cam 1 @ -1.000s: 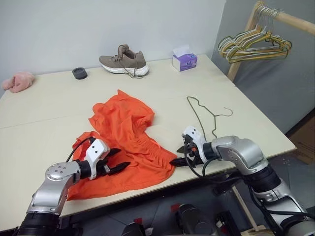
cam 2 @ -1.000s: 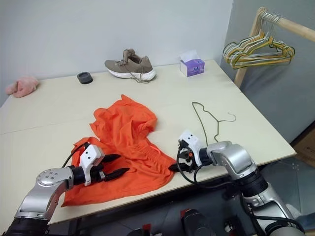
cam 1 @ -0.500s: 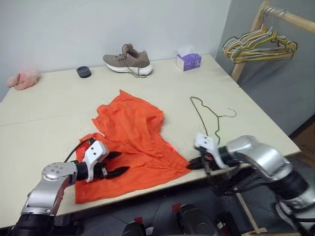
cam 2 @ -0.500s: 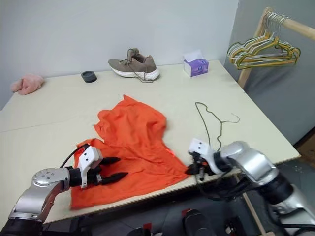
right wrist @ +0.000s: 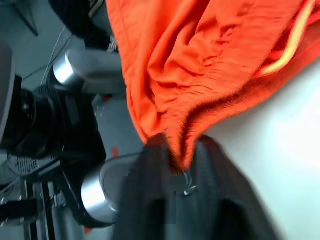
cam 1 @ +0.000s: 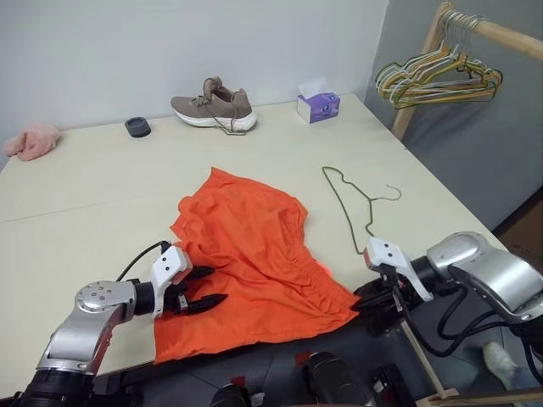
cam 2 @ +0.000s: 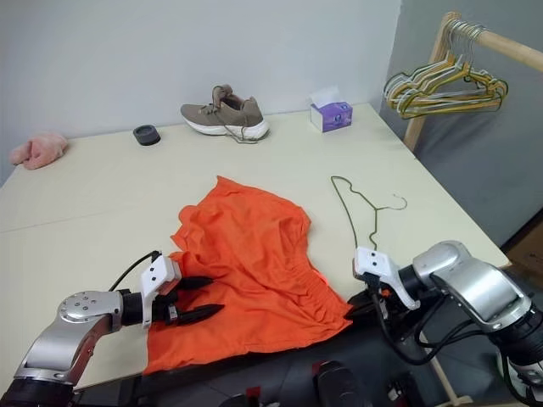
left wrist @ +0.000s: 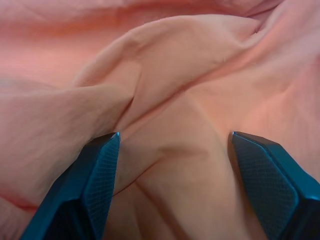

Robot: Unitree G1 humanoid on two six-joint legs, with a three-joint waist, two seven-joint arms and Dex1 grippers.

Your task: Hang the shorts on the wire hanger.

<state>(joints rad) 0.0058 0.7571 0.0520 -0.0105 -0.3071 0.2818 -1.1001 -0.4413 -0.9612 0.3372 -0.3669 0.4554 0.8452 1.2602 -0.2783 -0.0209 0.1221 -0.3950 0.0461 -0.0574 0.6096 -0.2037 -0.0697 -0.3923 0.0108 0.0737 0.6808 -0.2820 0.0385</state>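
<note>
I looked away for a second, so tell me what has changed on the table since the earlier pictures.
The right gripper took hold of the shorts by a waistband corner and dragged it toward the table's right front edge, spreading the bunched fabric flatter. The left gripper stays open over the shorts' near left part. The wire hanger, shoe and tissue box have not moved.

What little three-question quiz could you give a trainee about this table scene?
1. True or false: the wire hanger lies on the shorts.
2. Which tool pinches the shorts' corner: A left, B right?
3. What footwear stands at the table's far edge?

Key: 1 false, it lies apart on bare table. 2 B; the left tool stands open over the fabric. 3 a grey-brown sneaker.
</note>
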